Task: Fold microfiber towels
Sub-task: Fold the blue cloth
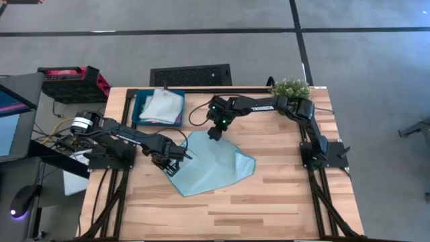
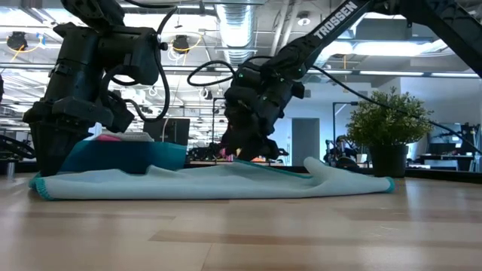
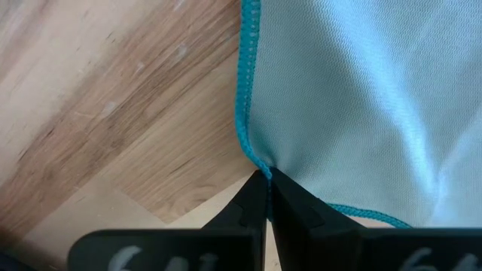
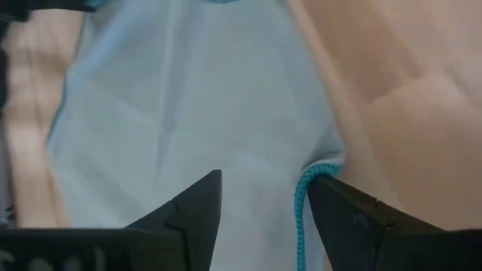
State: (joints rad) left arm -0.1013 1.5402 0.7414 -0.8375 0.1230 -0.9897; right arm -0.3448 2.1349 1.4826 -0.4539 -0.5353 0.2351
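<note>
The wooden table (image 1: 269, 195) carries a light blue towel (image 1: 213, 165) spread near its middle, lying mostly flat with a raised ripple toward its right end in the low view. The left arm (image 1: 121, 134) reaches in from the table's left side, and its left gripper (image 3: 268, 197) sits at the towel's left corner with the jaws pinched together on the teal stitched hem (image 3: 247, 90), the cloth gathering into a small pucker right at the fingertips. The right arm (image 1: 269, 105) stretches in from the far right corner, and its right gripper (image 4: 263, 197) hangs over the towel's far edge with the jaws spread wide; nothing is gripped between them, though a stretch of the blue hem lies just beside one finger (image 4: 346, 211). At the far left of the table a dark teal tray (image 1: 140, 115) holds a pile of other towels (image 1: 161, 106), pale ones on top with a strip of pink showing at the edge. A small potted plant (image 1: 290, 87) stands at the far right corner, close by the right arm's base and well apart from the towel.
</note>
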